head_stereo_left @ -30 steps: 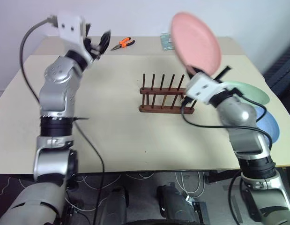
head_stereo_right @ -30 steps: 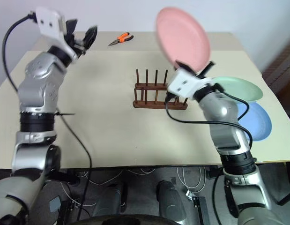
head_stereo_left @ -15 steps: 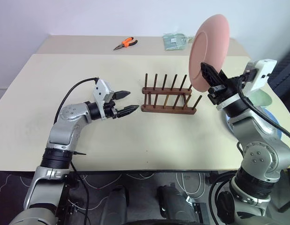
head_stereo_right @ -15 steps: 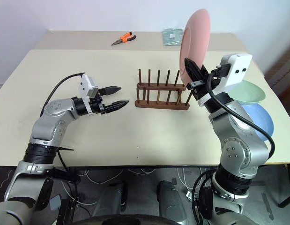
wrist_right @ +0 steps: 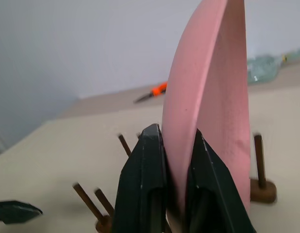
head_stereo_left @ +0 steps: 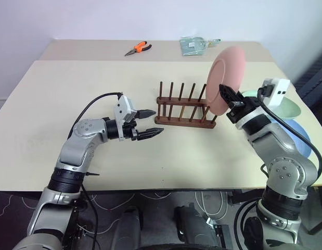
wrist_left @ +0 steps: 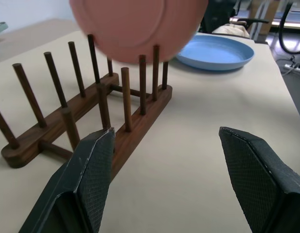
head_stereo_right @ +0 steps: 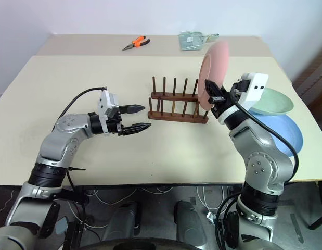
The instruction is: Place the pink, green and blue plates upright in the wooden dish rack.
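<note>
Above the right end of the wooden dish rack (head_stereo_left: 184, 108), the right end effector (head_stereo_left: 227, 98) clamps the pink plate (head_stereo_left: 227, 78) upright; next, lower it between pegs. Left end effector (head_stereo_left: 149, 124) waits open, empty.

Three plates – one pink (head_stereo_left: 227, 79), one green (head_stereo_right: 272, 100), one blue (head_stereo_right: 285, 130) – one wooden rack (head_stereo_left: 183, 107), one pair of pliers (head_stereo_left: 137, 48)
</note>
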